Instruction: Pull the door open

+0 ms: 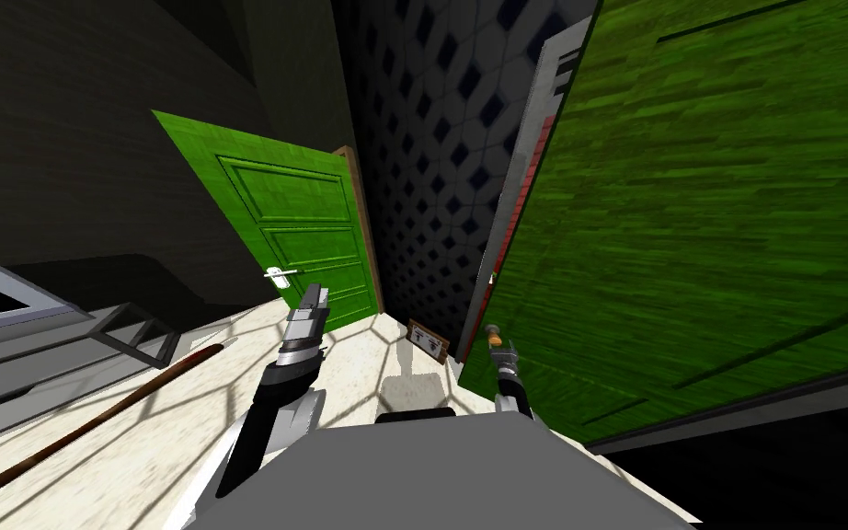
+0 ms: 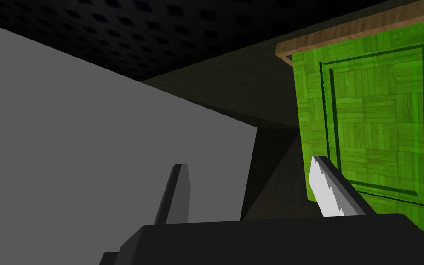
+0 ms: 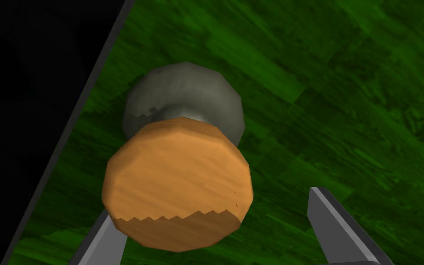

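Am holding right gripper [image 3: 211, 211] at orange knob [image 3: 179, 181] near edge of green door [image 3: 344, 92] on my right; fingers [image 3: 340, 225] parted. Knob sitting closer to one finger: am planning to centre it, push deeper, then close. Left gripper [image 2: 248, 170] idling, fingers parted.

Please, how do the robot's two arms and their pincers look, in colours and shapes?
The left arm has a black forearm and a light grey wrist with dark bands. The left pincer is a dark box with two thin, blade-like fingers, light grey where lit. The right pincer has the same grey blades with dark edges.
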Controlling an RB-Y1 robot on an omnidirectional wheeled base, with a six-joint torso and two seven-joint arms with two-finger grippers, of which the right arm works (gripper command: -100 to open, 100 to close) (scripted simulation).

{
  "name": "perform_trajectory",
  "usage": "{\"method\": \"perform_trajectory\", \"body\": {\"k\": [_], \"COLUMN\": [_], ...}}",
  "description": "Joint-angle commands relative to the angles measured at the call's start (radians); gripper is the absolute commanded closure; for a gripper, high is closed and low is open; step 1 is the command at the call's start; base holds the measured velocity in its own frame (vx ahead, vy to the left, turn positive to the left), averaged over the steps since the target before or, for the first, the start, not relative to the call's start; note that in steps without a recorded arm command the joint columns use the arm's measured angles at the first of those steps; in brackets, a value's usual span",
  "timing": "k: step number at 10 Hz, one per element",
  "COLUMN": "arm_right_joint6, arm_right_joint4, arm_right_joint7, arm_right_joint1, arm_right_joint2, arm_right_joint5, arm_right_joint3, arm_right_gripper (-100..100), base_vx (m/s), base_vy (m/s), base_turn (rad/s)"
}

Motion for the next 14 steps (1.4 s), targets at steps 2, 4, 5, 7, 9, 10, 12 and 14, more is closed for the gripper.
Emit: {"method": "perform_trajectory", "body": {"k": [2, 4, 5, 7, 9, 10, 12, 14], "arm_right_joint6": [0.014, 0.016, 0.018, 0.021, 0.023, 0.025, 0.027, 0.029], "arm_right_joint4": [-0.035, -0.048, -0.054, -0.067, -0.08, -0.086, -0.097, -0.106], "arm_right_joint7": [-0.061, -0.111, -0.138, -0.191, -0.243, -0.267, -0.311, -0.346], "arm_right_joint1": [0.001, -0.003, -0.006, -0.01, -0.015, -0.017, -0.02, -0.023], "arm_right_joint2": [0.025, 0.044, 0.053, 0.073, 0.092, 0.101, 0.117, 0.131], "arm_right_joint5": [-0.024, -0.044, -0.055, -0.077, -0.097, -0.107, -0.125, -0.14], "arm_right_joint3": [0.006, 0.009, 0.01, 0.013, 0.017, 0.018, 0.021, 0.023], "arm_right_gripper": [-100, -100, -100, -100, -100, -100, -100, -100], "base_vx": [-0.104, -0.097, -0.091, -0.095, -0.113, -0.095, -0.096, -0.091], "base_vy": [0.028, 0.016, -0.01, -0.026, -0.023, -0.004, -0.007, -0.007], "base_turn": [0.05, 0.036, 0.038, 0.044, 0.041, 0.036, 0.036, 0.027]}}
